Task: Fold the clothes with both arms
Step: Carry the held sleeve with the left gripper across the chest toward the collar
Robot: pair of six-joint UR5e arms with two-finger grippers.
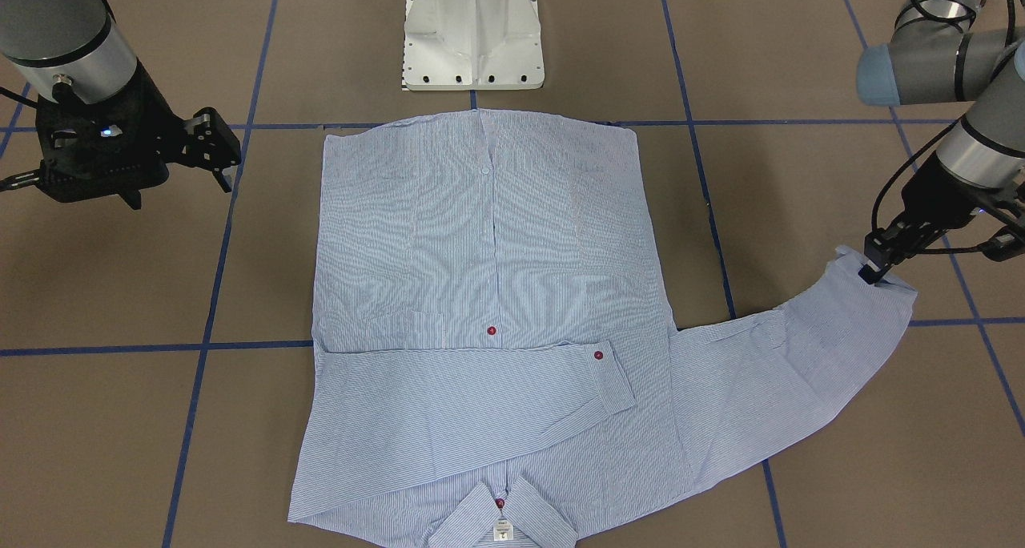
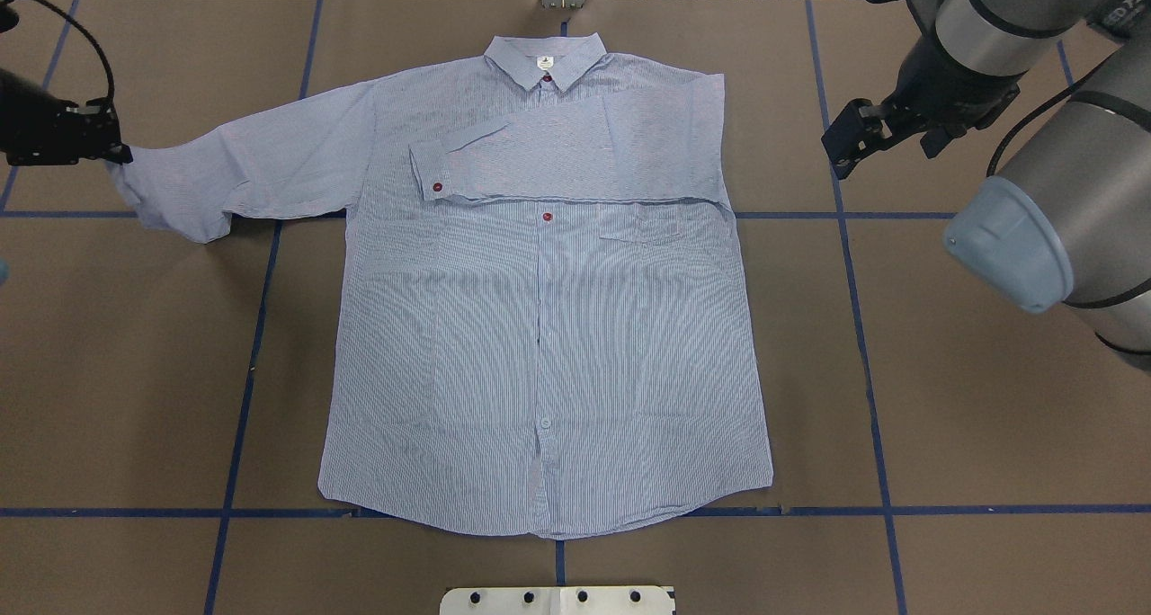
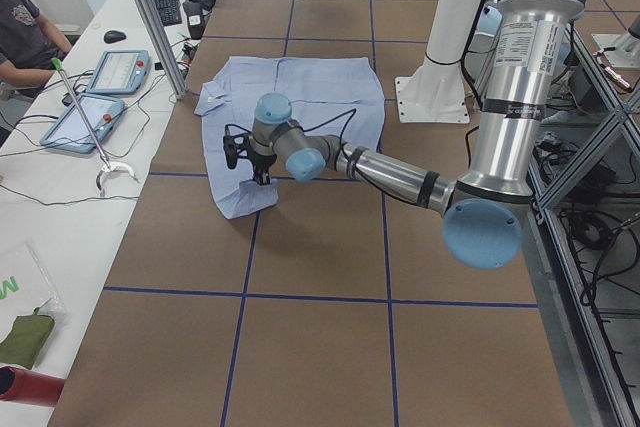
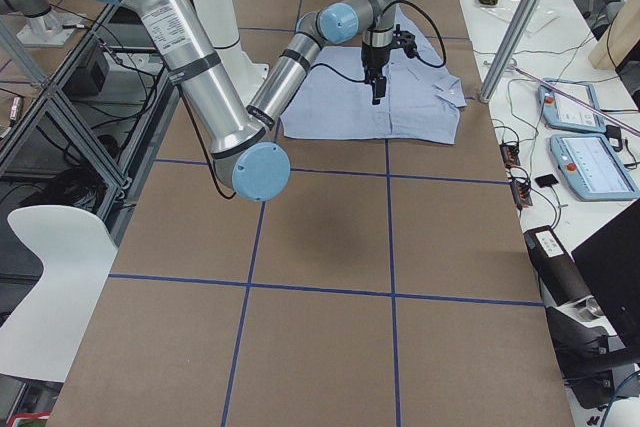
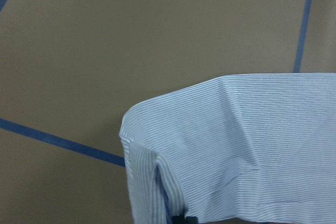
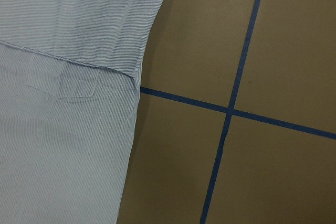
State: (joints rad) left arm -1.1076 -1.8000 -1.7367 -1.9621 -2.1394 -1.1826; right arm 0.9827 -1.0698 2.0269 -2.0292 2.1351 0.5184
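The light blue striped shirt (image 2: 539, 327) lies flat, front up, with its collar (image 2: 546, 57) at the far side of the table. One sleeve is folded across the chest, its cuff (image 2: 432, 174) showing a red button. The other sleeve (image 2: 261, 161) stretches out to the side. My left gripper (image 2: 119, 154) is shut on that sleeve's cuff end (image 1: 881, 280) and holds it slightly raised. The left wrist view shows the cloth (image 5: 252, 150) draped over the gripper. My right gripper (image 2: 886, 156) hovers open and empty beside the shirt's other edge (image 6: 134, 108). It also shows in the front view (image 1: 180, 191).
The white pedestal base (image 1: 472, 35) stands just behind the shirt's hem. Blue tape lines (image 2: 854, 327) cross the brown table (image 2: 944, 417). A side bench with tablets (image 3: 100, 87) and an operator (image 3: 25, 27) runs along the far edge.
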